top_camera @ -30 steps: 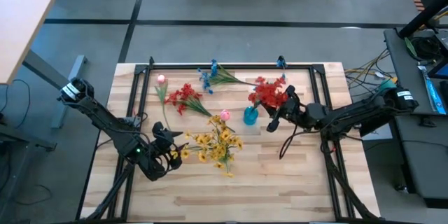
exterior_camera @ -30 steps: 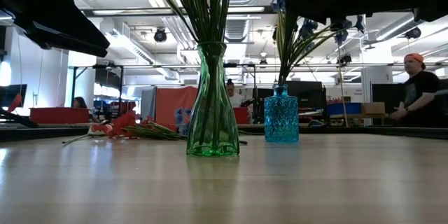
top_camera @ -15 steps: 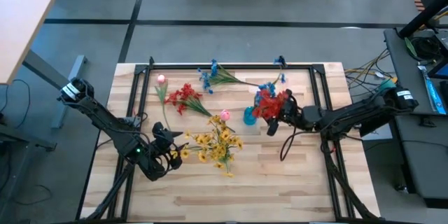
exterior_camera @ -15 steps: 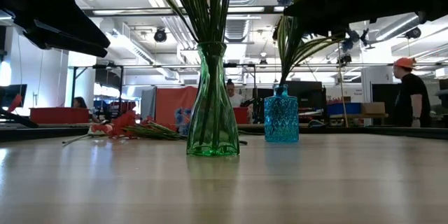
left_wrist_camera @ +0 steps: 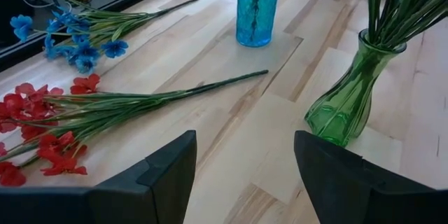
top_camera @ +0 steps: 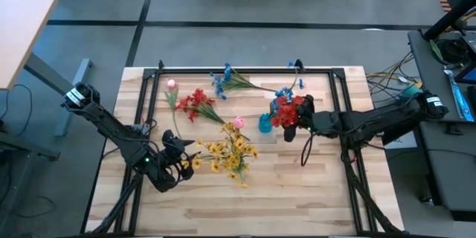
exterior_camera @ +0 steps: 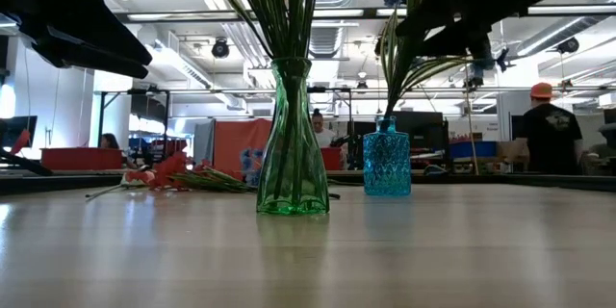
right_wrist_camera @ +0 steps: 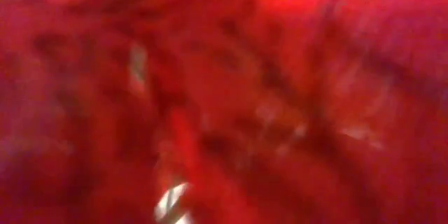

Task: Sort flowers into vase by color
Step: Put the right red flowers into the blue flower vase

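Note:
My right gripper point(top_camera: 302, 116) is at a red sprig point(top_camera: 285, 111) above the blue vase point(top_camera: 265, 124); red blooms fill its wrist view point(right_wrist_camera: 224, 98). In the low view, green stems point(exterior_camera: 393, 67) run down into the blue vase point(exterior_camera: 386, 159). Blue blooms point(top_camera: 285, 92) show just beyond the red ones. A green vase point(exterior_camera: 292, 154) holds yellow flowers point(top_camera: 230, 153). My left gripper point(left_wrist_camera: 241, 175) is open and empty, near the table's front left point(top_camera: 182, 162). A red sprig point(top_camera: 196, 104), a blue sprig point(top_camera: 223, 80) and a pink bud point(top_camera: 172, 85) lie on the table. My right gripper is shut on the red sprig, coming level from the table's right. The blooms point(top_camera: 290, 108) hide the fingers and the place of contact. The sprig stands nearly upright over the blue vase, with stems point(exterior_camera: 390, 96) reaching down into its neck.
A black frame point(top_camera: 245, 69) borders the wooden tabletop. A second pink bud point(top_camera: 239, 122) shows beside the yellow flowers. Bare wood lies along the near edge point(top_camera: 282, 193). People stand in the room behind point(exterior_camera: 551, 135).
My right gripper has swung from pointing at the near left to lying level, and the red sprig has gone a little toward the near edge with it. Blue blooms that the red ones covered now show beyond them.

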`<state>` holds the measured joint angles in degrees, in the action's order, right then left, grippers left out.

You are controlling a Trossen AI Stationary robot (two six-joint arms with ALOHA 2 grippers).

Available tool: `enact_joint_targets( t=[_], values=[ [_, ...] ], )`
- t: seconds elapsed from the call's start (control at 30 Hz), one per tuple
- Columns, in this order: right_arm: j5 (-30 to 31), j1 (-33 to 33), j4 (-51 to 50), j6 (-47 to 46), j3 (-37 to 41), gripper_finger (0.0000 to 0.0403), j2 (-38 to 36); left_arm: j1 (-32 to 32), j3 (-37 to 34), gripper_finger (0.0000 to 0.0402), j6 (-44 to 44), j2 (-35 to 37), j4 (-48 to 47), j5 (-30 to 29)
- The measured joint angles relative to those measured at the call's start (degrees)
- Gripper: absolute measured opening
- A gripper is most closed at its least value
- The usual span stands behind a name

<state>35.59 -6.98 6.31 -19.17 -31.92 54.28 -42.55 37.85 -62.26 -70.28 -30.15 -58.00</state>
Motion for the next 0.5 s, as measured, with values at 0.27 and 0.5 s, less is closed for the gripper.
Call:
enact_joint_targets(
  t=[0.27, 0.5],
  values=[
    [0.5, 0.0, -14.4, -5.0, -7.4, 0.0328, 0.6, 0.0, 0.0, 0.0224, 0.0, 0.0, 0.0, 0.0],
    [0.4, 0.4, -16.5, -5.3, -11.5, 0.0331, 4.0, 0.3, 0.0, 0.0224, 0.0, 0.0, 0.1, 0.0]
  ],
)
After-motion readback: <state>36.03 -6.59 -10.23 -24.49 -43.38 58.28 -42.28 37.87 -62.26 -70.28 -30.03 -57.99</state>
